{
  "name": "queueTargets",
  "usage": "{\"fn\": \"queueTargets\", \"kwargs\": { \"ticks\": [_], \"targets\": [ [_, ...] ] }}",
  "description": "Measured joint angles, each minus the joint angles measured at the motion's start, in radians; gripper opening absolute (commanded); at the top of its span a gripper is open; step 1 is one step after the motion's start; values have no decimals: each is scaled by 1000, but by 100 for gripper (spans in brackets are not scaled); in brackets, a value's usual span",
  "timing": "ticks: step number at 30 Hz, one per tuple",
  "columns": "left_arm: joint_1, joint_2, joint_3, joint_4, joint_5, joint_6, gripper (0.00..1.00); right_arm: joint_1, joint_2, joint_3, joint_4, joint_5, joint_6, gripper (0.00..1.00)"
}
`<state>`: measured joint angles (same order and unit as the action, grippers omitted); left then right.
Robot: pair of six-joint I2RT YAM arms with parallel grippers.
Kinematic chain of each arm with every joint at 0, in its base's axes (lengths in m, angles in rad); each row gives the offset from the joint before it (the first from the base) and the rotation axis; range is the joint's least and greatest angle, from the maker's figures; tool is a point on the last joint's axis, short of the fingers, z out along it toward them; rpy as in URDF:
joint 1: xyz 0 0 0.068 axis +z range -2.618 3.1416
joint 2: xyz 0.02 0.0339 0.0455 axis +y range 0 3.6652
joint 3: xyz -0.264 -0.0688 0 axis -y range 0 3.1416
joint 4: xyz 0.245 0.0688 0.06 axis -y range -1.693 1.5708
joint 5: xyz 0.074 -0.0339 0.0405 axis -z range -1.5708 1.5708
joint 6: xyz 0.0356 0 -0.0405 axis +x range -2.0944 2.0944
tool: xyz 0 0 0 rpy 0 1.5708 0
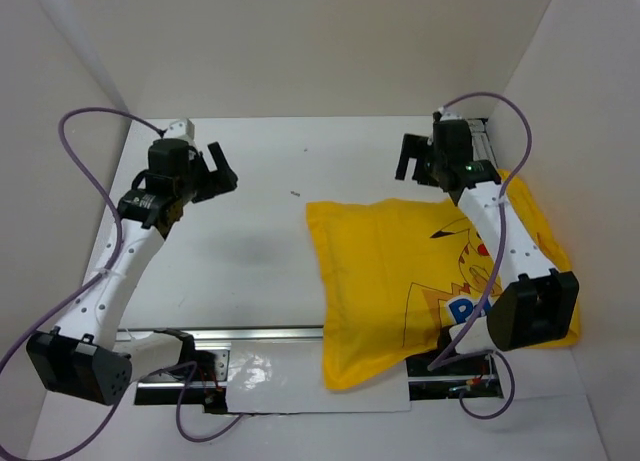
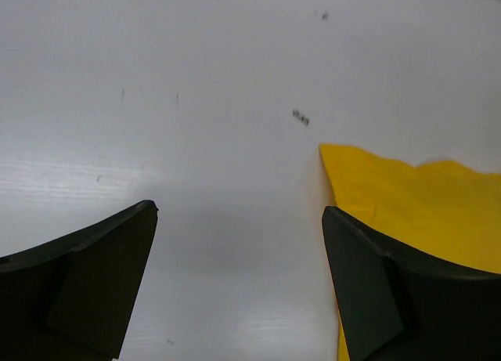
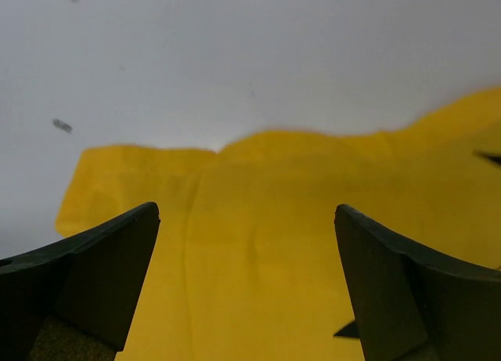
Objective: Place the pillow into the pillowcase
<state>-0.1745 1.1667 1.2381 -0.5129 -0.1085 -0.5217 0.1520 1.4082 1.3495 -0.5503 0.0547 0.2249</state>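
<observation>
Right pincer (image 3: 246, 211) gapes empty over the pillowcase (image 3: 258, 259); left pincer (image 2: 239, 210) (equally wide, empty) hovers left of it.

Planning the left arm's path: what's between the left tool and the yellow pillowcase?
Top view: only bare table and a small dark speck between left tool and pillowcase.

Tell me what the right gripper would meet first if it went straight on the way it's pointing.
Most likely the pillowcase: its yellow fabric fills the view ahead of the right gripper, whose jaws stand open, with bare table only beyond the cloth's edge. Depth is hard to judge.
</observation>
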Motion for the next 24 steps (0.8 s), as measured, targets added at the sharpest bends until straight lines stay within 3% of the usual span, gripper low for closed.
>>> {"fn": "queueTargets", "kwargs": {
  "ticks": [6,10,13,19,24],
  "targets": [
    [-35,-39,-157,-52,16,-40,100,88,-104,-257,-201,74,154,100],
    [-48,-79,-167,-67,8,-66,100,236,-143,-378,-257,56,228,100],
    [-51,-100,-167,-65,6,-84,100,402,-51,-423,-213,60,247,100],
    [-51,-161,-167,-97,-26,-101,100,646,225,-255,-72,79,245,100],
    [-51,-233,-159,-146,-63,-118,100,683,432,-39,182,26,270,100]
  ]
}}
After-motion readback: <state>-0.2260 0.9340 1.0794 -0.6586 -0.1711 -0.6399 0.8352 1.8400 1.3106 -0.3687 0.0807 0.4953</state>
